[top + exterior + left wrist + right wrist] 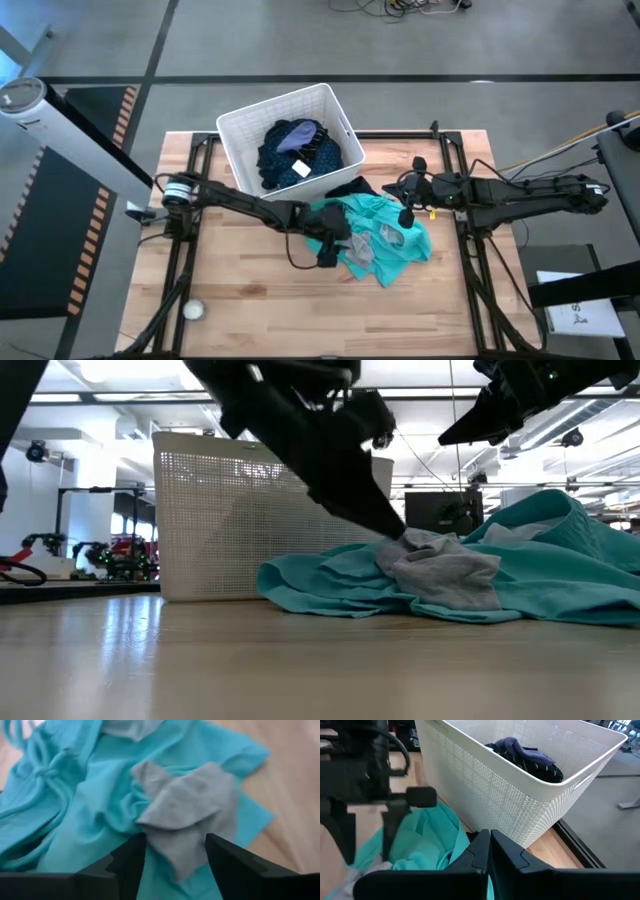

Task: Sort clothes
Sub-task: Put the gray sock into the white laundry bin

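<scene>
1. The teal garment point(378, 238) lies spread on the wooden table point(250, 300), just in front of the white basket point(240, 135).
2. A small grey garment point(187, 812) lies crumpled on top of the teal one.
3. A navy garment with small dots point(300, 150) sits inside the basket, with a bluish-purple cloth point(520, 747) on top of it.
4. A dark piece of cloth point(352, 187) peeks out between the basket and the teal garment.
5. The left gripper point(175, 852) is down at the grey garment. Its 2 fingers stand apart, 1 on each side of the grey cloth's edge, not squeezing it.
6. The right gripper point(489, 847) hangs above the table beside the basket, over the teal garment. Its 2 fingers are pressed together and hold nothing.
</scene>
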Robot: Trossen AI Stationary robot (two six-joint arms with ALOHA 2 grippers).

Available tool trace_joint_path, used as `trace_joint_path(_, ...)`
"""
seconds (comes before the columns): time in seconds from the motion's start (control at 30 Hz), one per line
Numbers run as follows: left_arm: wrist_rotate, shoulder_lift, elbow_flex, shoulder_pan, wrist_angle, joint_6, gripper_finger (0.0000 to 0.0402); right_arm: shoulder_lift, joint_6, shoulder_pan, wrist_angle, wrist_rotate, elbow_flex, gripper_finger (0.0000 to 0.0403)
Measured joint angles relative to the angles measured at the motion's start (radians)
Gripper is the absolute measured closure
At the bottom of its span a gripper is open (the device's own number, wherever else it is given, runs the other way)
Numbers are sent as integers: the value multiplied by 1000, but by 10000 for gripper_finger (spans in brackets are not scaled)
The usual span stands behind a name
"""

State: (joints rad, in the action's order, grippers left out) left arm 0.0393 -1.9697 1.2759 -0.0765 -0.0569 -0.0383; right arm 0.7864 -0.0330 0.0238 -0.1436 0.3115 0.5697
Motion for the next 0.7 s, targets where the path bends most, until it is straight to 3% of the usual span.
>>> trace_joint_path(0.13, 56, -17, 17, 3, -15, 21, 174, 0, 0, 0, 0, 0, 0, 403)
trace_joint_path(0.33, 24, -19, 19, 5, -21, 69, 164, 0, -1, 0, -1, 0, 0, 403)
trace_joint_path(0.47, 22, -18, 19, 1, -22, 93, 199, 0, -3, 0, -1, 0, 0, 403)
trace_joint_path(0.7, 22, -17, 19, -7, -22, 99, 314, 0, -3, 0, -1, 0, 0, 403)
